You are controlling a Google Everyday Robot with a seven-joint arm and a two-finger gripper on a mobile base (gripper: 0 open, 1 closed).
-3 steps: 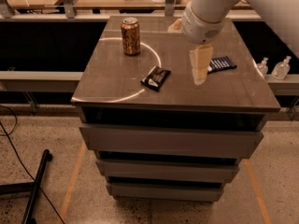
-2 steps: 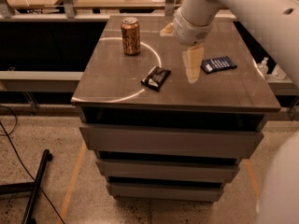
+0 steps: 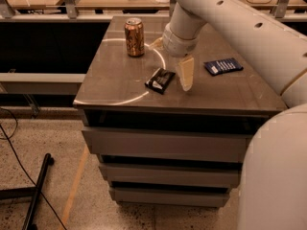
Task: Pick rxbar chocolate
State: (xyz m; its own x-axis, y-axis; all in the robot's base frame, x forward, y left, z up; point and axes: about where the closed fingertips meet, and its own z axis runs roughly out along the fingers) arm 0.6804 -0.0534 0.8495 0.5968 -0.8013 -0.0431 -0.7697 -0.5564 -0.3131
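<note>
The rxbar chocolate (image 3: 160,80), a small flat bar in a black wrapper with a whitish end, lies on the brown cabinet top (image 3: 115,80) near its middle. My gripper (image 3: 185,75) hangs from the white arm just right of the bar, its pale fingers (image 3: 186,74) pointing down close above the top. It holds nothing that I can see. The bar is fully in view.
A copper-coloured can (image 3: 135,37) stands upright at the back left of the top. A dark blue flat wrapper (image 3: 223,66) lies at the right. The cabinet has drawers below. A desk with papers stands behind; cables and a black bar lie on the floor at left.
The arm has swung left across the top, carrying the gripper from beside the blue wrapper to just right of the black bar. The objects have not moved.
</note>
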